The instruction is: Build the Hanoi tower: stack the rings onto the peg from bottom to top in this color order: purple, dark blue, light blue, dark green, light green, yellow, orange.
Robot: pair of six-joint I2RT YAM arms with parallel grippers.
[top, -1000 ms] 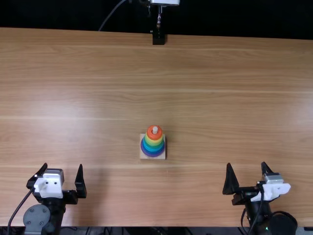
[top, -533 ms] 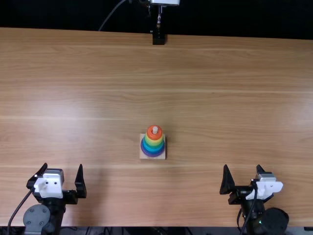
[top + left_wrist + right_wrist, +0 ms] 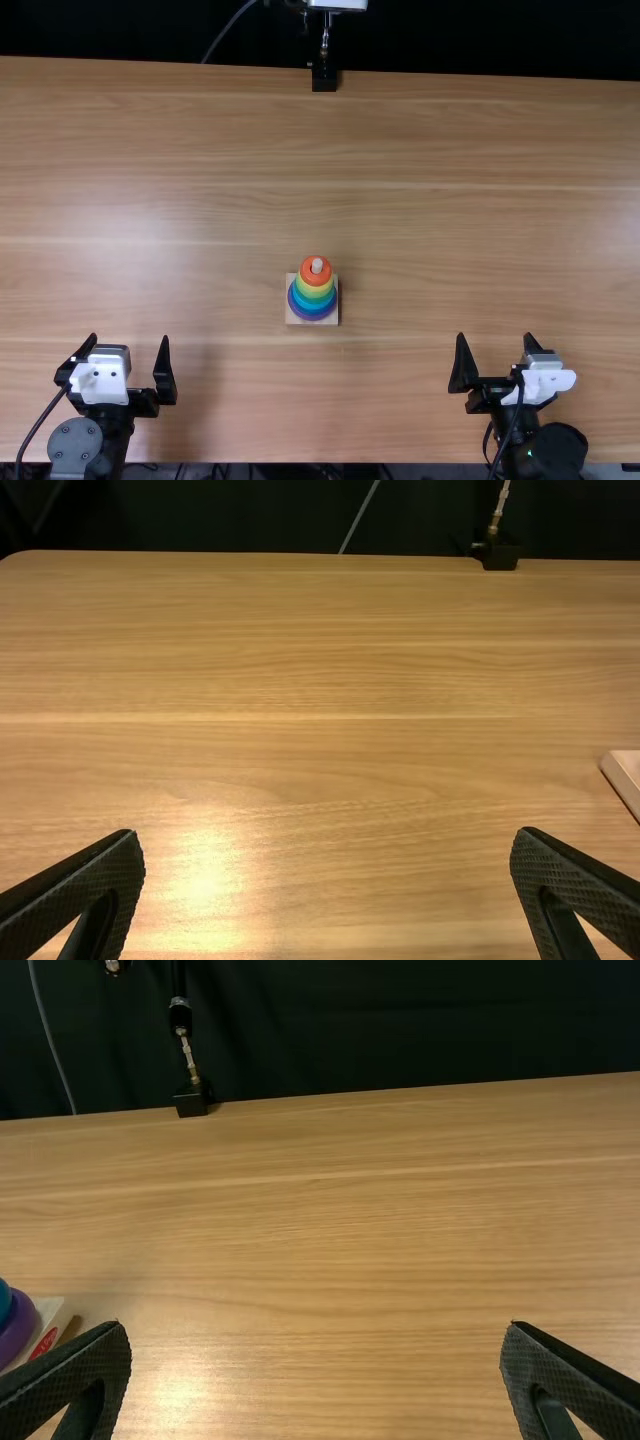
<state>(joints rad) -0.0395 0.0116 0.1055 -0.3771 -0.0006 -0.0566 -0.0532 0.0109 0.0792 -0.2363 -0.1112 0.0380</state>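
Orange tops the ring stack, a ring point(image 3: 310, 276) around the pale tip of the peg point(image 3: 317, 265), the rest of which is hidden inside the rings. Below it come yellow point(image 3: 315, 291), then green, light blue and purple point(image 3: 312, 317). The bands between yellow and purple are thin from above, so whether both greens and the dark blue are there is hard to tell. The rings sit on a square, pale wooden base point(image 3: 333, 319), near the middle of the table point(image 3: 480, 220) from side to side. In the left wrist view the base is cut to one corner; in the right wrist view the stack is cut off too, leaving parts of a blue and the purple ring, and a red mark on the base's side, too partial to make out.

Nearer the table's front edge, the left gripper point(image 3: 129, 337) and the right gripper point(image 3: 496, 335) stand well apart on either side of the stack, each with its fingers spread wide over bare wood. Both arms run out of the top view's bottom edge. At the far edge, a black block point(image 3: 325, 79) carries a metallic rod point(image 3: 325, 38), its upper end covered by a white piece point(image 3: 338, 4) that is itself cut off.
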